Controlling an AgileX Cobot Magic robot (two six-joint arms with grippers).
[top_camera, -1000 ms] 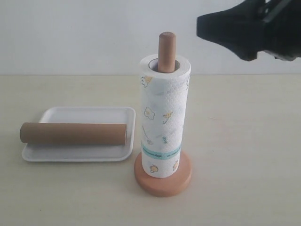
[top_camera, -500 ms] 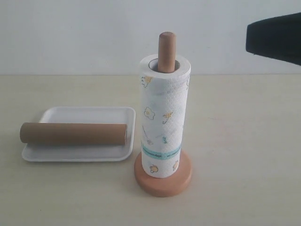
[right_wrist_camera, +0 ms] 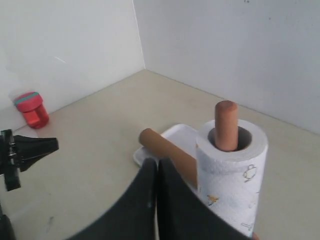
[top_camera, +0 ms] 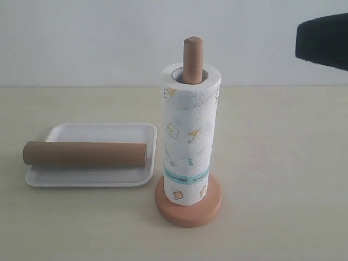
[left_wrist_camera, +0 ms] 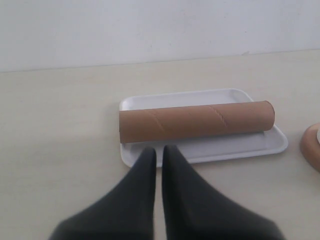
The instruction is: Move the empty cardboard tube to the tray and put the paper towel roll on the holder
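The empty cardboard tube [top_camera: 84,154] lies on its side across the white tray [top_camera: 98,132], left of the holder. The paper towel roll [top_camera: 187,147] stands upright on the holder [top_camera: 188,213], whose dowel tip [top_camera: 193,51] sticks out of the roll's core. High at the right edge hangs my right gripper [top_camera: 321,41], well apart from the roll; its wrist view shows it [right_wrist_camera: 157,162] shut and empty above the roll [right_wrist_camera: 232,175]. In the left wrist view my left gripper [left_wrist_camera: 159,150] is shut and empty, short of the tray [left_wrist_camera: 250,145] and tube [left_wrist_camera: 195,121].
A small red container [right_wrist_camera: 31,109] stands near the wall, far from the tray. A black arm part [right_wrist_camera: 27,149] shows at the edge of the right wrist view. The holder's base [left_wrist_camera: 312,147] peeks in beside the tray in the left wrist view.
My right gripper has drawn back from above the holder toward the right edge of the exterior view. Tube, tray, roll and holder have stayed put.
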